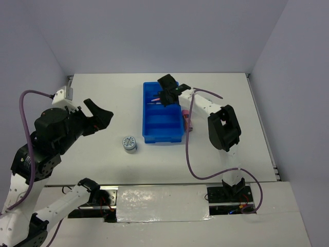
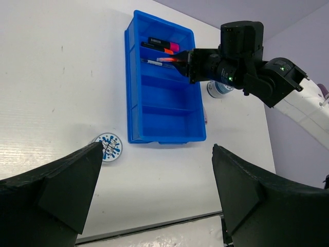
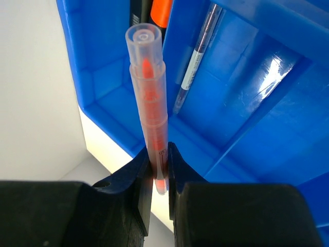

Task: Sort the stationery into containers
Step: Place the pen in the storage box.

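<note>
Right wrist view: right fingers (image 3: 134,180) pinch the orange pen (image 3: 149,87) near 1 end, centre frame, over the tray (image 3: 247,128). Light, stiff, slick plastic; a mid-barrel hold looks steadier. Left fingers (image 2: 67,180) spread, empty.

I work in a bare robotics lab cell: plain pale walls (image 1: 154,36) box in a white table (image 1: 103,98) on three sides, and my two arms stand bolted along a taped-over mounting strip (image 1: 162,203) at its near edge, purple cables (image 1: 188,154) trailing loose.
</note>
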